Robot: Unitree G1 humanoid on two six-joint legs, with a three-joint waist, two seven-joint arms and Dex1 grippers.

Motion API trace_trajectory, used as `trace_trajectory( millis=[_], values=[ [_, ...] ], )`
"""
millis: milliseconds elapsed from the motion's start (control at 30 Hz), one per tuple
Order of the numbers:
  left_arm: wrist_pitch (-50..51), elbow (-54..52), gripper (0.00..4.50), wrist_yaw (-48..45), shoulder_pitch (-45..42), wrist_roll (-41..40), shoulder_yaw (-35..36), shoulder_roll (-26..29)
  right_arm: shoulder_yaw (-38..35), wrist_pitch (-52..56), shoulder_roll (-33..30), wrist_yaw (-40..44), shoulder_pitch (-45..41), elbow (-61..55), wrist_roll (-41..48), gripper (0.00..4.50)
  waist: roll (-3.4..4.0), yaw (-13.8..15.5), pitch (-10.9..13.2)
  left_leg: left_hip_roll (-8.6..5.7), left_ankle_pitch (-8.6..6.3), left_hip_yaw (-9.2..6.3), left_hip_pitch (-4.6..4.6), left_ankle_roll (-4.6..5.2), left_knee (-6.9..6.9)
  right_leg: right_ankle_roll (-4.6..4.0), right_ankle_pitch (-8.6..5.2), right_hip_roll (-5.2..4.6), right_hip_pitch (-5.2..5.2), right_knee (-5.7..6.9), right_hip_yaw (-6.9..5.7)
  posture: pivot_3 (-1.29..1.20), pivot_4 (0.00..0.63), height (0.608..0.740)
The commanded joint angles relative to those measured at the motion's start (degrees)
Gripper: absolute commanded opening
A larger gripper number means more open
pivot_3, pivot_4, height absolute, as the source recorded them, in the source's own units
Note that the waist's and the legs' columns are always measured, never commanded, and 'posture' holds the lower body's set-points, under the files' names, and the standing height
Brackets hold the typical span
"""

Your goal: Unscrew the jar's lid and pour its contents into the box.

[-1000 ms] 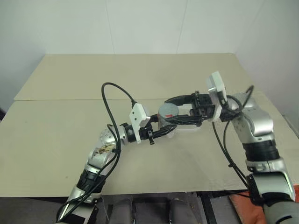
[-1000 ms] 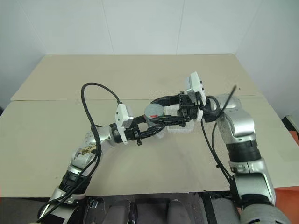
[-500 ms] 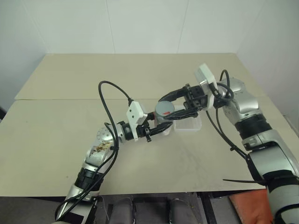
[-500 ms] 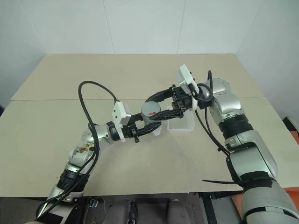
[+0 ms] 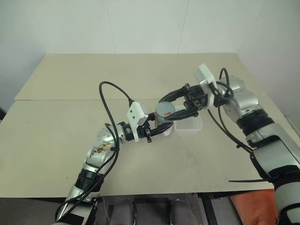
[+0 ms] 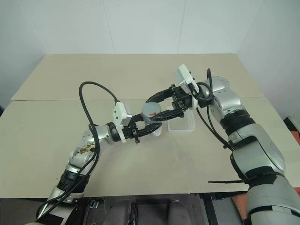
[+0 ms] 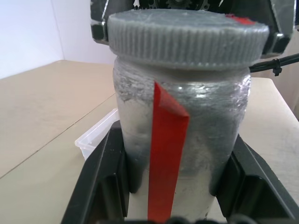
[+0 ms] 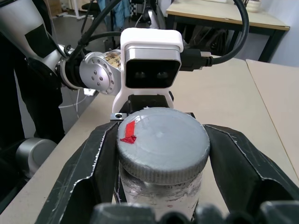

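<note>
Jar upright in the left gripper, lid sitting between the right gripper's spread fingers.

The jar stands with its axis vertical above the desk, clamped at the body by the left gripper. Its lid is on. The right gripper reaches in from the right, level with the lid, one finger on either side with a visible gap, gripping nothing. The box lies on the desk just beyond and right of the jar.

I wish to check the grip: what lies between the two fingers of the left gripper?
The jar, with the lid on it, stands clamped between the left gripper's fingers; the left wrist view shows it.
</note>
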Motion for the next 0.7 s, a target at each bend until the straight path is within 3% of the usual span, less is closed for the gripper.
trace_trajectory(
  millis=[33, 200, 300, 433, 600, 700],
  values=[
    [-1.1, -2.02, 1.95, -0.99, -1.66, -1.08, -0.86, -0.91, -1.37, -0.74, -0.16, 2.73, -1.1, -0.18, 0.13, 4.33, 0.0, 0.04, 0.0, 0.0, 0.0, 0.0, -0.01, 0.0, 0.0, 0.0, 0.0, 0.0, 0.0, 0.0, 0.0, 0.0, 0.15, 0.74],
    [-0.5, -1.15, 1.95, 1.14, -1.46, -1.34, 0.39, -2.33, -8.56, 0.82, 0.6, 2.73, 0.65, 0.45, -4.67, 4.46, -0.01, 0.11, 0.01, 0.0, 0.0, 0.01, -0.01, 0.0, 0.0, 0.0, 0.0, 0.0, -0.02, 0.01, 0.0, 0.0, 0.15, 0.74],
    [-0.51, -1.13, 1.95, 2.43, -1.18, -0.61, 0.67, -2.4, -14.1, 3.4, -1.27, 2.73, 4.73, -5.03, -4.87, 4.46, -0.02, 0.56, 0.02, -0.01, 0.0, 0.01, -0.05, 0.0, 0.0, 0.0, 0.0, -0.02, -0.03, 0.01, -0.01, 0.0, 0.15, 0.74],
    [-0.54, -1.42, 1.95, 3.22, -0.91, -0.33, 0.58, -2.28, -20.45, 7.79, -3.7, -3.25, 12.15, -16.25, -6.86, 4.46, -0.02, 0.7, 0.02, -0.01, -0.02, 0.01, -0.11, 0.03, 0.01, 0.0, 0.01, -0.06, -0.03, 0.03, -0.03, 0.0, 0.15, 0.74],
    [-1.16, -0.79, 1.95, 4.86, -1.26, 0.68, 0.17, -2.91, -29.11, 13.97, -4.3, -20.7, 25.55, -35.74, -9.08, 4.46, -0.02, 0.61, 0.02, 0.01, -0.02, 0.0, -0.12, 0.03, 0.0, 0.0, 0.0, -0.06, -0.05, 0.02, -0.03, 0.0, 0.15, 0.74],
    [-1.5, -0.52, 1.95, 5.06, -1.28, 1.24, -0.37, -3.02, -32.16, 17.39, -0.59, -33.77, 31.75, -46.16, -10.9, 4.46, -0.02, 0.35, 0.02, 0.0, -0.01, 0.02, -0.07, 0.02, 0.01, 0.0, 0.0, -0.04, -0.06, 0.03, 0.01, 0.0, 0.15, 0.74]
  ],
)
